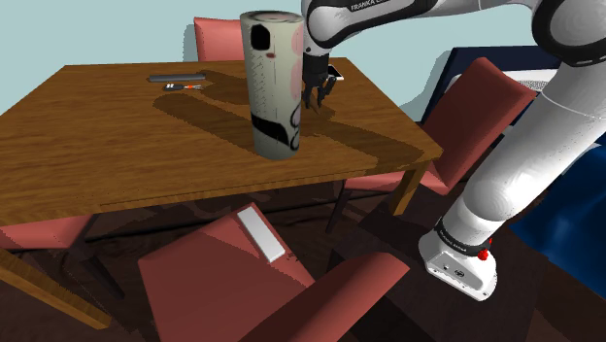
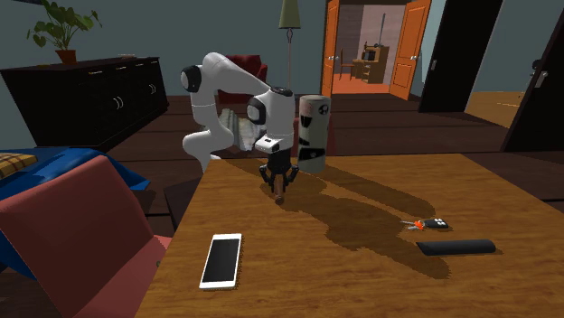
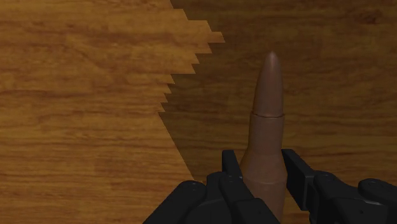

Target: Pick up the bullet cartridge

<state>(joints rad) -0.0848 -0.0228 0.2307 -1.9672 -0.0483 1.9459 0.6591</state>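
The gripper sits at the lower middle of the wrist view, its fingers pinching the base of the brown bullet cartridge from both sides; the pointed tip reaches away over the wooden table; in the second exterior view the gripper hangs left of centre, the cartridge pointing down between its fingers, close over the table; whether it touches the wood I cannot tell; a tall patterned cylinder stands just beside; a dark bar and a key fob lie toward the right.
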